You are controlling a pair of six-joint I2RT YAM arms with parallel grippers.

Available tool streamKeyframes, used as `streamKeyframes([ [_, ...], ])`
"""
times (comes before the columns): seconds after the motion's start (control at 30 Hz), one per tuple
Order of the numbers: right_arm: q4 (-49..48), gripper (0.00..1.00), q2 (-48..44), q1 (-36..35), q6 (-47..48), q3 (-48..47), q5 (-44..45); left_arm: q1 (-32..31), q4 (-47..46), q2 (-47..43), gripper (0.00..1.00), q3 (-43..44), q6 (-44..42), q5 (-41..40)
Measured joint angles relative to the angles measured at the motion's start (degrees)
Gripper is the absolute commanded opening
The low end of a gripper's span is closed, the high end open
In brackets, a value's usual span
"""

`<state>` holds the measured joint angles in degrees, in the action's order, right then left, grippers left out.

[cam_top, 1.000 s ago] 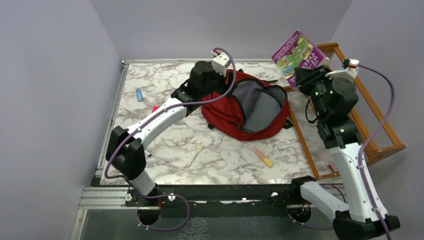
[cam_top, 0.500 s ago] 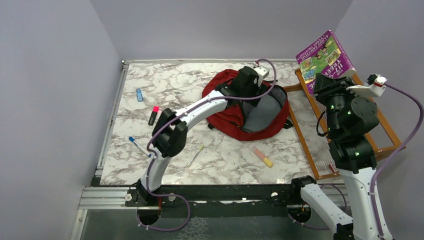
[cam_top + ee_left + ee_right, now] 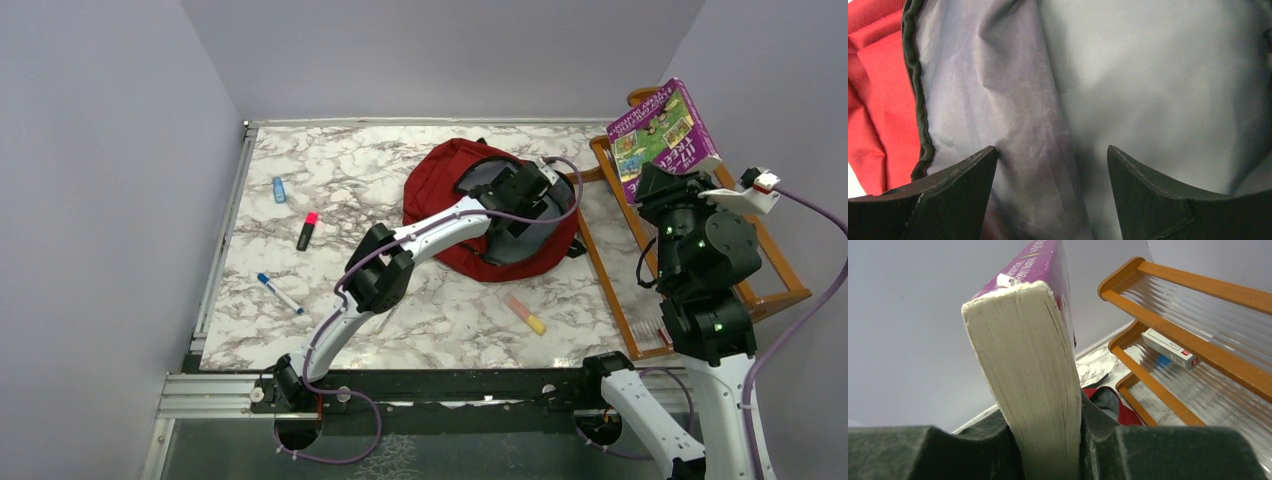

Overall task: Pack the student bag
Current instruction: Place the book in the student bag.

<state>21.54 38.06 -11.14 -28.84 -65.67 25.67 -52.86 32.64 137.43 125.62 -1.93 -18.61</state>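
Book-loading step: the left gripper [image 3: 1052, 155], jaws apart, is hovering inside the student bag [image 3: 440, 190] toward the worktop's far-right corner, while the right gripper [image 3: 662, 182] is clamping 1 purple book [image 3: 660, 130], likely needing lowering into the opening next.

Pink-capped highlighter [image 3: 307, 230], blue pen [image 3: 279, 293] and a small blue thing [image 3: 279, 189] (can't tell what) are lying on the left of the marble table [image 3: 330, 160]. An orange-yellow marker [image 3: 525, 313] is lying near the wooden rack [image 3: 611, 283], with a white box [image 3: 1169, 348] sitting inside.
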Motion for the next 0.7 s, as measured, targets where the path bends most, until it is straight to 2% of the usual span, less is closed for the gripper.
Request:
streamKeyframes([
  [0.2, 1.27, 0.0, 0.09, 0.0, -0.02, 0.98, -0.07, -0.42, 1.09, 2.03, 0.83, 0.2, -3.19, -5.33],
  [0.4, 1.73, 0.01, 0.72, 0.0, -0.24, 2.14, -0.92, -0.42, 1.81, 3.41, 0.66, 0.26, -5.51, -8.81],
  [0.53, 1.73, 0.01, 1.09, 0.0, -0.85, 3.02, -1.6, -0.42, 2.25, 3.41, 0.59, 0.81, -6.32, -10.01],
  [0.7, 1.75, 0.01, 1.92, 0.0, -1.99, 4.61, -2.84, -0.52, 2.71, 3.39, 0.42, 1.79, -6.95, -10.75],
])
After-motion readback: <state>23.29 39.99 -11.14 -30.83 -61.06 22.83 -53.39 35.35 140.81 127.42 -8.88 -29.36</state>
